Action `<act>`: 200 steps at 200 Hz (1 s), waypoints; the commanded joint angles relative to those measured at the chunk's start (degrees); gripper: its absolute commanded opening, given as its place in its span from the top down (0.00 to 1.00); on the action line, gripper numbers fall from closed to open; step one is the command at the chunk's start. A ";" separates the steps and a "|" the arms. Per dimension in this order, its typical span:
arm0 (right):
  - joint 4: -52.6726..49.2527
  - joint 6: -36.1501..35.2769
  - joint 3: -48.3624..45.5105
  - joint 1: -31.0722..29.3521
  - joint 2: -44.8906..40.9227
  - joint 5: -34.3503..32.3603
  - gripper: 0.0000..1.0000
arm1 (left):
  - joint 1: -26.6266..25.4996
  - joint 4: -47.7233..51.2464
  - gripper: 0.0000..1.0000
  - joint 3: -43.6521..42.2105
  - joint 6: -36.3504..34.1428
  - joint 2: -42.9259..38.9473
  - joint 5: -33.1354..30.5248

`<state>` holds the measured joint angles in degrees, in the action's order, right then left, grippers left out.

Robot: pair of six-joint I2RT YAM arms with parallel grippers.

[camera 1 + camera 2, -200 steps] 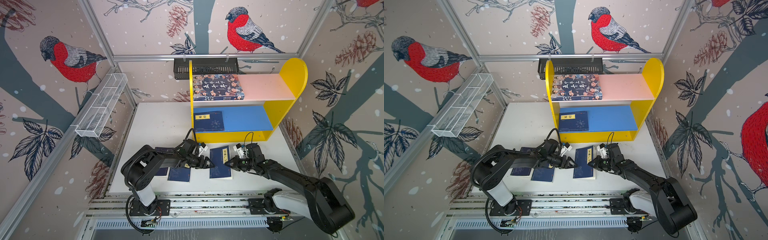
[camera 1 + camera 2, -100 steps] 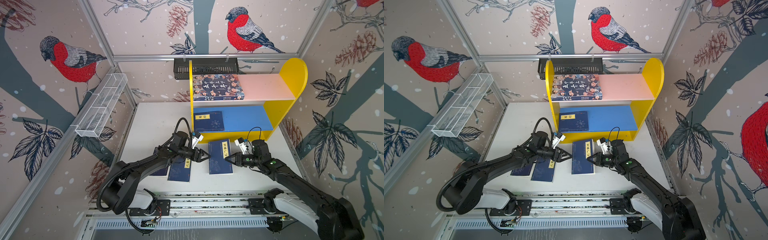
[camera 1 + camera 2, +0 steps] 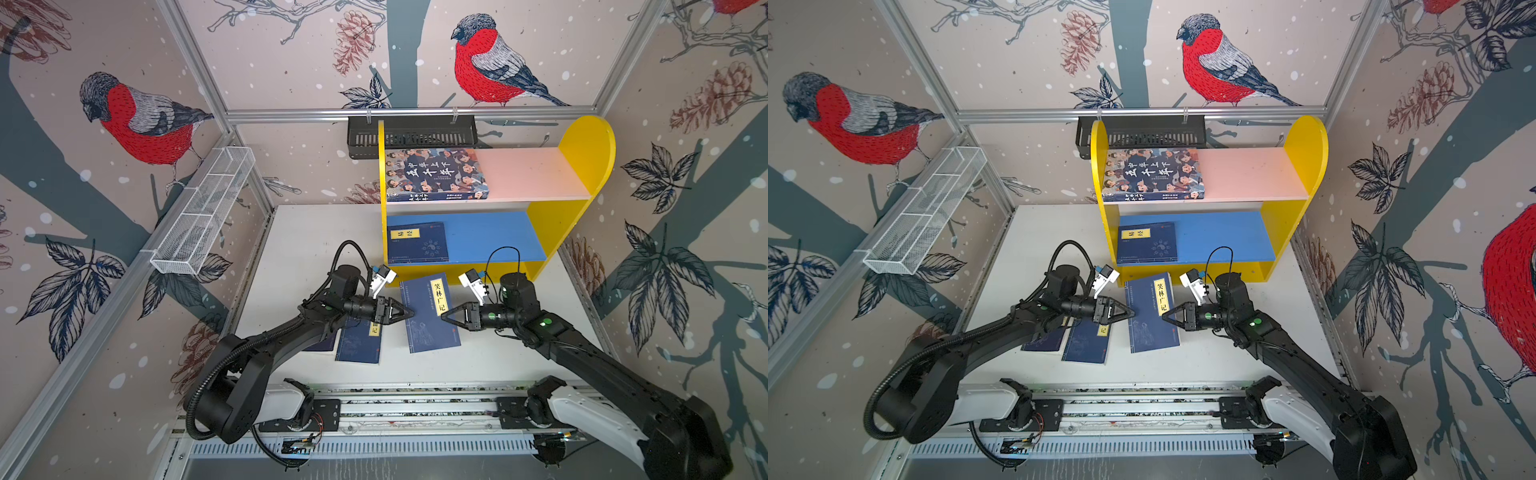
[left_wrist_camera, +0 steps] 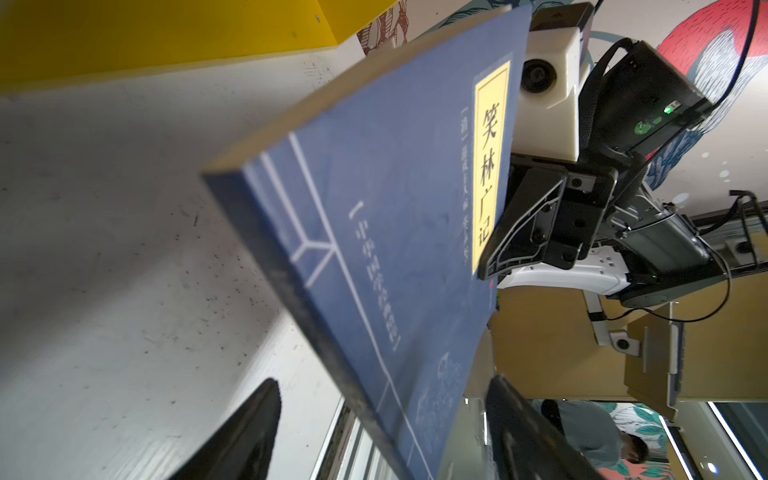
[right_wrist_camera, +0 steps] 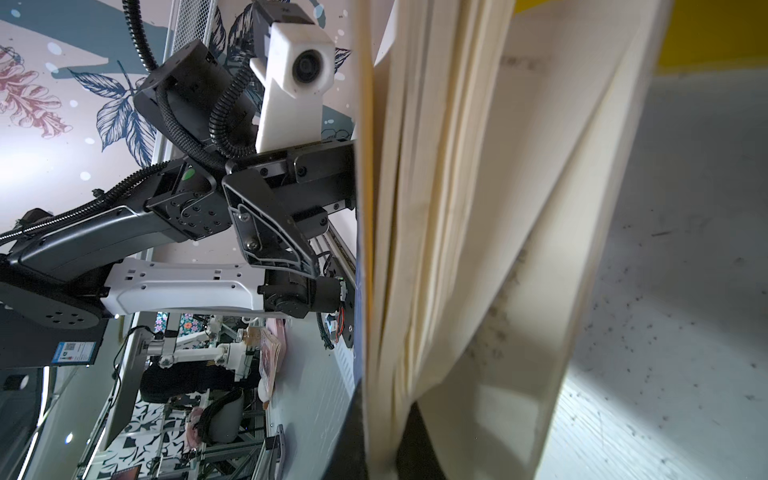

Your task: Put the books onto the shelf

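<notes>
Right gripper clamped on a navy book by its page edge, book tilted above the tabletop just before the shelf, left gripper spread open around its spine, two paperbacks flat near the front edge, fourth paperback on the blue board, thick book on the pink board

table: shelf, perhaps two paperbacks | shelf: thick book, one paperback

Cover of navy book matt paper, pages cream paper. White counter matt, scuffed, speckled. Yellow shelf smooth painted board. Black right pincer ribbed plastic.
</notes>
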<state>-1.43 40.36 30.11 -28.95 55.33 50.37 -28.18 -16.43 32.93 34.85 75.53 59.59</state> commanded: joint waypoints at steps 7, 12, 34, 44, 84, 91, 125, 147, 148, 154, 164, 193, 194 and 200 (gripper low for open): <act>5.74 0.31 0.82 -1.05 1.56 2.08 0.99 | 0.24 -6.80 0.23 0.01 4.07 -0.55 3.36; 6.13 0.41 0.92 -1.31 1.77 2.20 0.98 | 0.31 -6.71 0.24 -0.05 4.08 -0.71 3.50; 7.65 0.86 1.25 -2.31 2.31 2.30 0.98 | 0.50 -7.39 0.30 -0.41 4.71 -1.08 3.95; 7.68 0.79 1.42 -2.60 2.45 2.33 0.98 | 0.65 -8.05 0.36 -0.40 5.47 -1.17 4.12; 8.79 1.30 1.77 -3.30 2.76 2.08 0.98 | 1.95 -18.89 0.59 -1.23 19.05 -0.39 4.83; 8.75 1.30 1.80 -3.39 2.92 1.85 0.98 | 1.99 -20.70 0.67 -1.37 20.97 -0.29 4.75; 9.21 1.82 1.80 -3.91 3.69 0.76 0.93 | 2.17 -18.31 0.99 -1.02 19.75 -1.38 3.96; 9.20 2.01 1.87 -4.19 3.95 -0.17 0.71 | 2.45 -16.37 1.00 -0.87 18.69 -2.26 3.57; 9.14 2.01 1.88 -4.19 3.97 -0.22 0.69 | 2.49 -16.23 1.00 -0.86 18.64 -2.29 3.54; 8.80 1.80 1.96 -4.19 3.99 -0.64 0.62 | 2.64 -15.59 1.00 -0.80 18.34 -2.52 3.28; 7.35 0.92 2.48 -4.19 4.01 -1.94 0.51 | 3.00 -14.56 1.00 -0.63 17.62 -2.82 2.87; 1.70 -1.18 3.60 -2.36 2.29 -6.54 0.30 | 4.64 -7.09 1.00 1.18 11.50 -4.35 2.15; 1.57 -1.17 3.58 -2.22 2.22 -6.66 0.30 | 4.68 -6.85 1.00 1.22 11.26 -4.43 2.17; 1.35 -0.89 3.32 -1.49 1.39 -7.25 0.27 | 5.01 -5.34 1.00 1.70 9.92 -4.78 2.34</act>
<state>3.07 40.86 33.15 -32.23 58.50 47.42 -24.32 -26.11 32.97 50.87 72.14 61.78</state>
